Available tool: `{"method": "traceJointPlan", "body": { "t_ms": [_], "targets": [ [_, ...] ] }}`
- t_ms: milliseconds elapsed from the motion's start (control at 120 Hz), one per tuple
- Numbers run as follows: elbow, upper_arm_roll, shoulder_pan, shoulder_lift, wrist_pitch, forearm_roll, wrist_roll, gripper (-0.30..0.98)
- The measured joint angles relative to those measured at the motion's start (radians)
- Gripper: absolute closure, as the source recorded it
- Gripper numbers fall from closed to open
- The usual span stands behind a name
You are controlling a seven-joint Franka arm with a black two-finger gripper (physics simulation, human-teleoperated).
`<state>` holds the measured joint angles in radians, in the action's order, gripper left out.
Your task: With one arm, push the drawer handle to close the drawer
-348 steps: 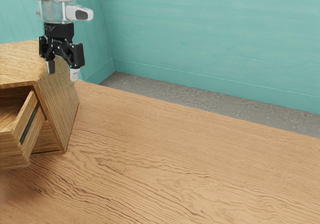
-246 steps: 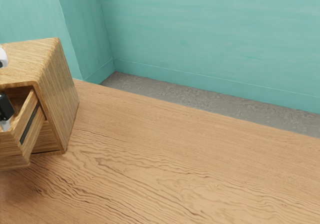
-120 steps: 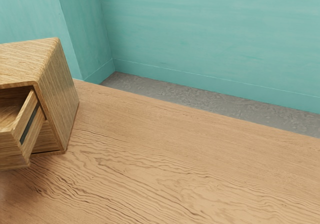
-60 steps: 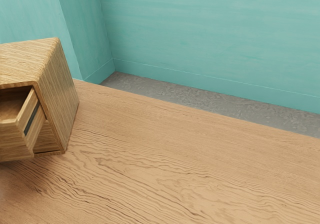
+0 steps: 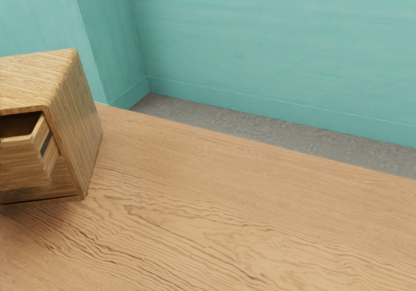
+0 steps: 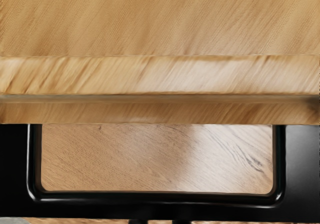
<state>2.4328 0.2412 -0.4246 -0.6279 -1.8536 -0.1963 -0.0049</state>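
The wooden drawer (image 5: 23, 164) stands partly out of its cabinet (image 5: 77, 122) at the exterior view's left, with a dark opening above its front. Its side shows a dark rail strip. In the wrist view the black handle (image 6: 160, 209) is a wide frame with tabletop showing through it, attached along a wooden edge (image 6: 160, 113). Small dark parts of my gripper (image 6: 160, 222) are at the lower edge, close by the handle's outer bar; whether they touch is unclear.
The cabinet stands on the wooden table (image 5: 227, 219). Behind the table's far edge are a grey floor (image 5: 260, 132) and teal walls (image 5: 273, 44), with a wall corner behind the cabinet.
The drawer has slid further into the cabinet, most of it in the last second. My gripper moved from above the cabinet toward the drawer's front side, out of the exterior view's left.
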Motion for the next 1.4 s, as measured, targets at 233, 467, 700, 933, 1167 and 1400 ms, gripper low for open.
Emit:
{"method": "traceJointPlan", "body": {
  "t_ms": [233, 467, 700, 933, 1167, 1400],
  "targets": [
    [-0.055, 0.020, 0.023, 0.064, -0.026, 0.000, 0.000, 0.73],
    [-0.106, 0.034, 0.040, 0.137, -0.054, 0.005, 0.000, 0.73],
    [-0.161, 0.038, 0.041, 0.200, -0.068, 0.015, 0.000, 0.74],
    [-0.195, 0.040, 0.056, 0.254, -0.090, 0.036, 0.000, 0.74],
    [-0.241, 0.040, 0.055, 0.298, -0.109, 0.046, 0.000, 0.74],
    [-0.258, 0.039, 0.056, 0.321, -0.116, 0.057, 0.000, 0.74]
  ]
}}
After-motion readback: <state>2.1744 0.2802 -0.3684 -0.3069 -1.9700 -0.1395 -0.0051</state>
